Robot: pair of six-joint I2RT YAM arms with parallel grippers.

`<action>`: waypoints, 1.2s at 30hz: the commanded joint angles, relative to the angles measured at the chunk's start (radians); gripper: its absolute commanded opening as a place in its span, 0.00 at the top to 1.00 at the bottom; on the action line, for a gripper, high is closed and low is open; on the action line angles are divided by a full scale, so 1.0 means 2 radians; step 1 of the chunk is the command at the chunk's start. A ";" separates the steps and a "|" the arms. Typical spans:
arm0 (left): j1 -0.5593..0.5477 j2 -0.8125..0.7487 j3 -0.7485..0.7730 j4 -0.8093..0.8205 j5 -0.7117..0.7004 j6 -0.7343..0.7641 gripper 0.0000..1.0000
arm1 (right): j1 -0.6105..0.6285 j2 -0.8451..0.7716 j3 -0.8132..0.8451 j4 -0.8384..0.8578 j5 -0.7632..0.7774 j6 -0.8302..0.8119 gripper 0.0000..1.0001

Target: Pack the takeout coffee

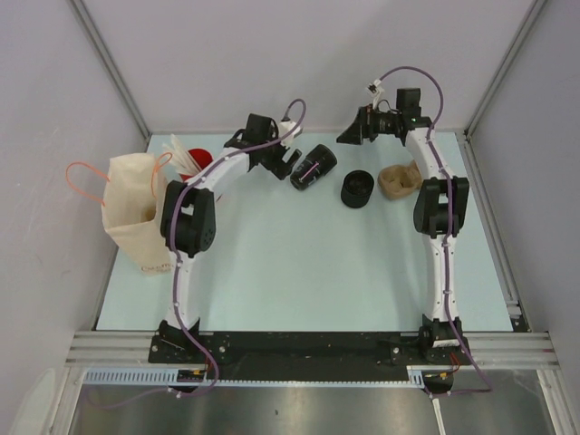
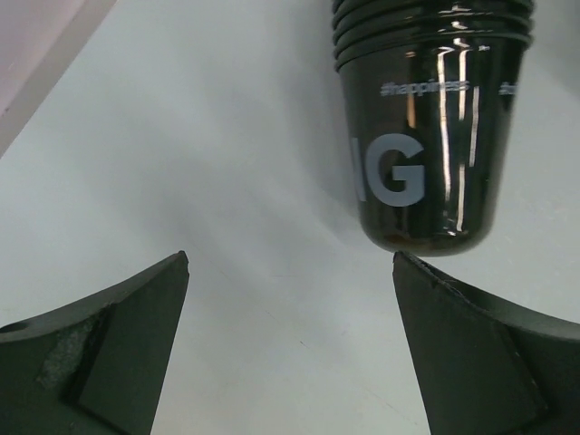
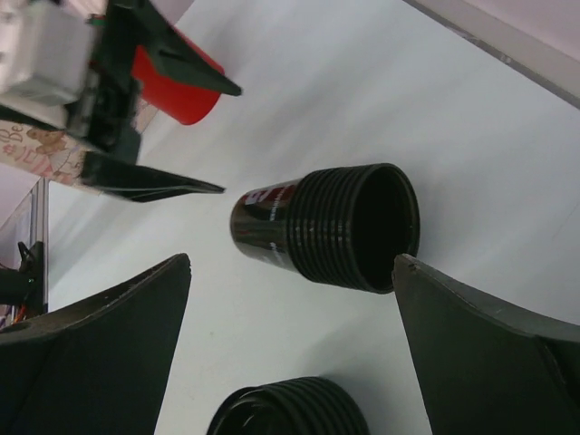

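Evidently takeout coffee point(image 1: 314, 167) lay tipped, far table point(image 1: 272, 272) edge; seemed light, slick; take ribbed rim. Left gripper point(image 2: 290, 263), right gripper point(image 3: 290, 263) gaped wide.

Takeout coffee cup point(image 2: 426, 136) is glossy black with grey lettering; bag point(image 1: 127, 204) beige.

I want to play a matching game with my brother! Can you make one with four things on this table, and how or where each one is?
Things:
1. black coffee cup
2. red cup
3. beige bag
4. brown pulp holder

Clues:
A. farthest left of the four
B. holds white sticks
C. lies on its side
D. farthest right of the four

Pairs: 1-C, 2-B, 3-A, 4-D
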 commanded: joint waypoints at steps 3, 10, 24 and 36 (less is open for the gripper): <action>-0.012 -0.045 0.011 0.016 0.025 -0.016 0.01 | 0.012 0.038 0.044 0.076 0.050 0.045 0.02; -0.020 0.006 0.078 -0.006 0.011 -0.016 0.01 | 0.021 0.048 0.024 0.139 0.061 0.052 0.01; -0.028 0.076 0.123 -0.001 -0.033 -0.018 0.01 | 0.048 0.100 0.039 0.190 0.039 0.101 0.05; -0.028 0.069 0.108 0.007 -0.027 -0.021 0.01 | 0.056 0.111 0.040 0.213 0.010 0.134 0.06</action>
